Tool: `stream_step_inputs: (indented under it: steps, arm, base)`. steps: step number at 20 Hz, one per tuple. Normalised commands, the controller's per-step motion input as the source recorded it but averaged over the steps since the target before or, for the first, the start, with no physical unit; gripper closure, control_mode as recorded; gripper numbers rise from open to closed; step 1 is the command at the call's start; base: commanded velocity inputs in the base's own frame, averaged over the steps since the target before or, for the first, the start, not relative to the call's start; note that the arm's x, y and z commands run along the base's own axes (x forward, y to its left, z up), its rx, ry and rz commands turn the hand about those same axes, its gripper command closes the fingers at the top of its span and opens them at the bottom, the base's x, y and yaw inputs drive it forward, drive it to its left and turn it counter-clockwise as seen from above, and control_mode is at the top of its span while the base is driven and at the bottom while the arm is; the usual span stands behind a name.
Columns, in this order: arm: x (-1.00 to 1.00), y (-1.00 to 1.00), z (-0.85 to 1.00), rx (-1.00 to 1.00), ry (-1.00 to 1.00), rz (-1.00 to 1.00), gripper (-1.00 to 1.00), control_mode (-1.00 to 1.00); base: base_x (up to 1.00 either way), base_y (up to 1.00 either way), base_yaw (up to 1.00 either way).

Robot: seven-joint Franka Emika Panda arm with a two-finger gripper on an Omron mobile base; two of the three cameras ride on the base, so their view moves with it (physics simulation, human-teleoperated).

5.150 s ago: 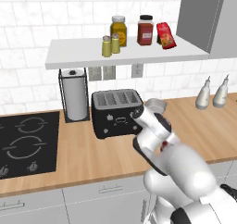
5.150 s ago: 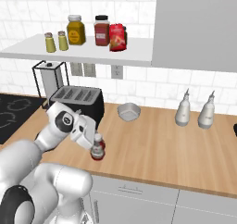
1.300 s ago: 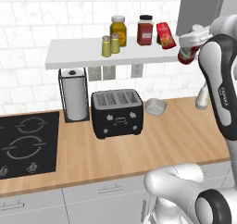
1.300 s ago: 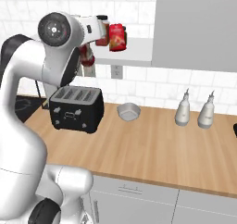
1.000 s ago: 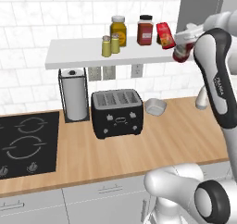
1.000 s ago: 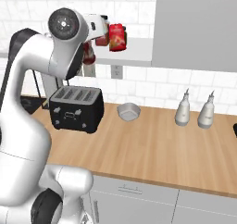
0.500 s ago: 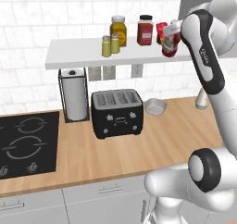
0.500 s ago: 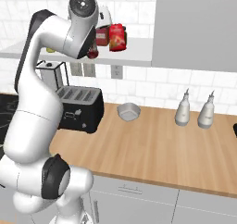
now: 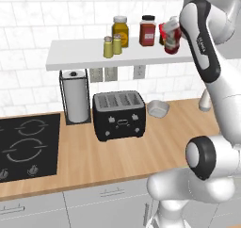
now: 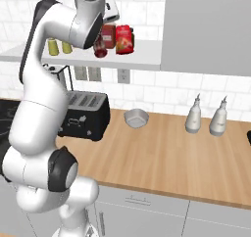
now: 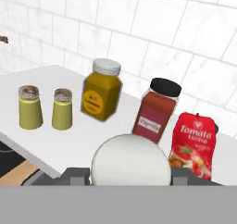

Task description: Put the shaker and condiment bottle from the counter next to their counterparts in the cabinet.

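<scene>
While raised at shelf: we hold the small red pale-capped condiment bottle [image 9: 172, 38] between part-closed jaws.
Neighbours: red tomato ketchup bag [image 11: 193, 145], dark-lidded red jar [image 11: 156, 110] on flat white shelf board [image 9: 84, 60].

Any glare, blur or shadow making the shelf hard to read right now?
Left base view: even light, no glare, shelf items slightly soft. Right base view: the arm hides part of the shelf. Hand view: sharp on the red jar; the condiment bottle cap is a pale, near-featureless disc.

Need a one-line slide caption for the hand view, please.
Gripper holding the condiment bottle above the cabinet, facing two shakers, amber jar, red jar and tomato bag.
</scene>
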Motion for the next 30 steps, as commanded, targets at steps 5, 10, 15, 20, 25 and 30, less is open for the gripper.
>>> stream_step_inputs:
  steps: [5,10,15,20,25,30]
  arm:
    - [0.59,0.0,0.0,0.01,0.11,0.07,1.0,-1.0]
    - [0.33,0.0,0.0,0.0,0.0,0.07,1.0,-1.0]
    - [0.14,0.0,-0.06,0.0,0.0,0.06,1.0,-1.0]
    - [0.05,0.0,-0.36,0.0,0.0,0.04,1.0,-1.0]
    - [0.24,0.0,-0.03,0.0,0.0,0.04,1.0,-1.0]
    - [0.33,0.0,-0.1,0.0,0.0,0.08,1.0,-1.0]
  base:
    - [0.0,0.0,0.0]
    - [0.0,0.0,0.0]
    - [0.0,0.0,0.0]
    - [0.0,0.0,0.0]
    - [0.0,0.0,0.0]
    - [0.0,0.0,0.0]
